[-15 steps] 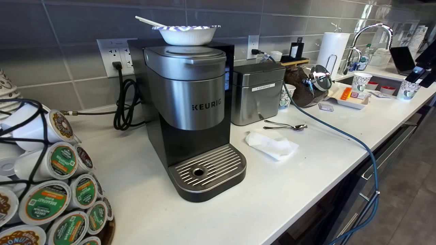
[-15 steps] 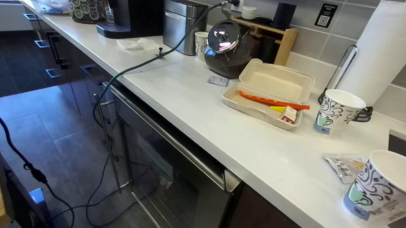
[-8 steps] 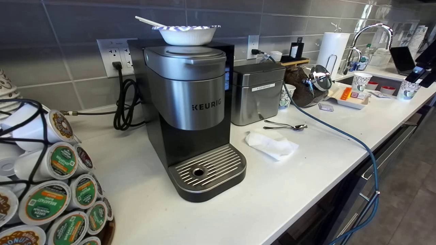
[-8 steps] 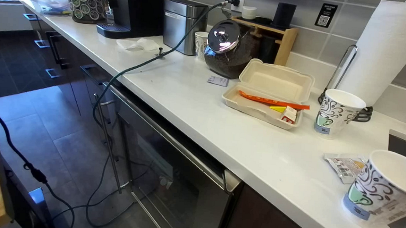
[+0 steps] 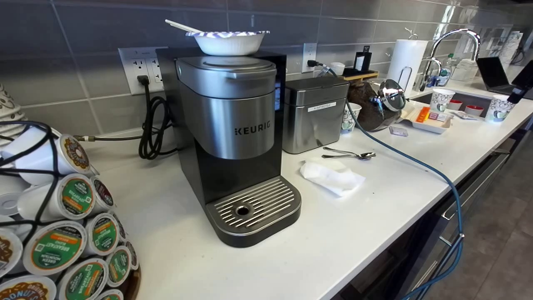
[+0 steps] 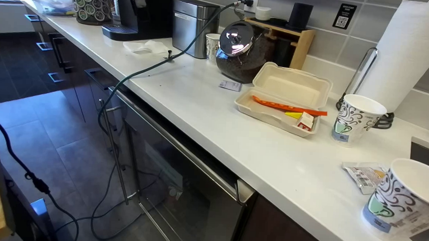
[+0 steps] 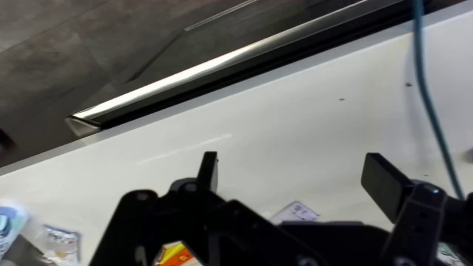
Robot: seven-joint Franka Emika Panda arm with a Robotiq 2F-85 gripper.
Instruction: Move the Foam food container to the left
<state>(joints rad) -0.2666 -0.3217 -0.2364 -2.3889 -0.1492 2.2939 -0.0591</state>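
Gaping empty, the end effector (image 7: pixel 291 162) should gently pinch the probably light, crushable foam container (image 6: pixel 285 95) by its rim.

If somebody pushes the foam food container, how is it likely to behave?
The foam food container looks thin-walled, so probably light. Its open lid may flap. The orange strip, sticking out past one end, could shift.

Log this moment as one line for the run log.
Black two-finger gripper: open, empty; beige rectangular foam food container: lid open, untouched, resting on glossy white countertop; grasp: not yet made
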